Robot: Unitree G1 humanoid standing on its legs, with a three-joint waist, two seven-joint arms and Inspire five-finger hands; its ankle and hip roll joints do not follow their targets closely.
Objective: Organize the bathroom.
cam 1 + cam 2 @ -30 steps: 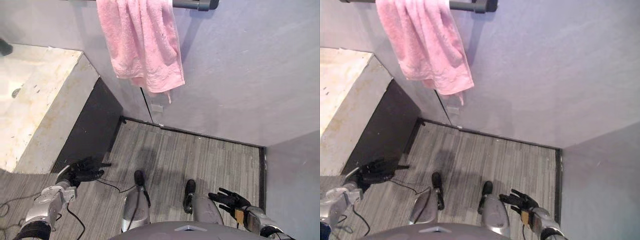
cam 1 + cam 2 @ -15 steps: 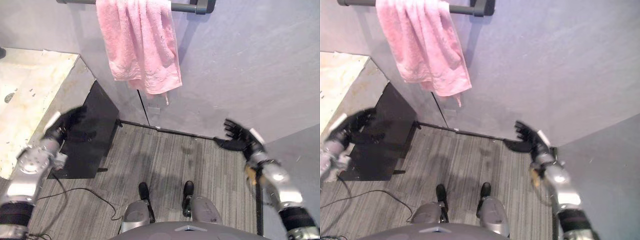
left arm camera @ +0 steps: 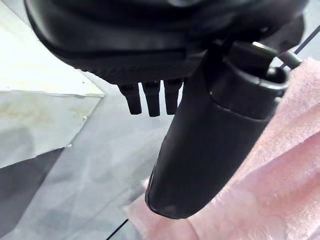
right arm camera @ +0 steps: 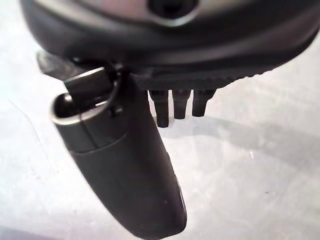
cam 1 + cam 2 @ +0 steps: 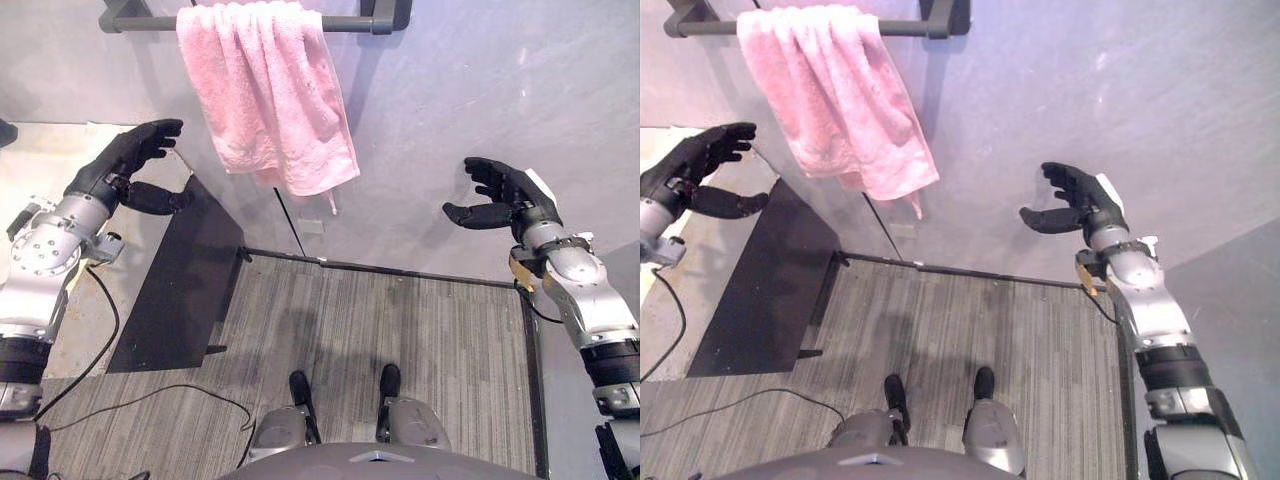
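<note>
Grey wall (image 5: 500,90), pink towel (image 5: 265,95) on rail (image 5: 345,22), no legible writing

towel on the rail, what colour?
Pink: a fluffy terry towel draped over the dark grey wall rail. Shows best in the left eye view.

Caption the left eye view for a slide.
Both open hands, left hand and right hand, raised either side of a pink towel draped over a wall rail.
</note>
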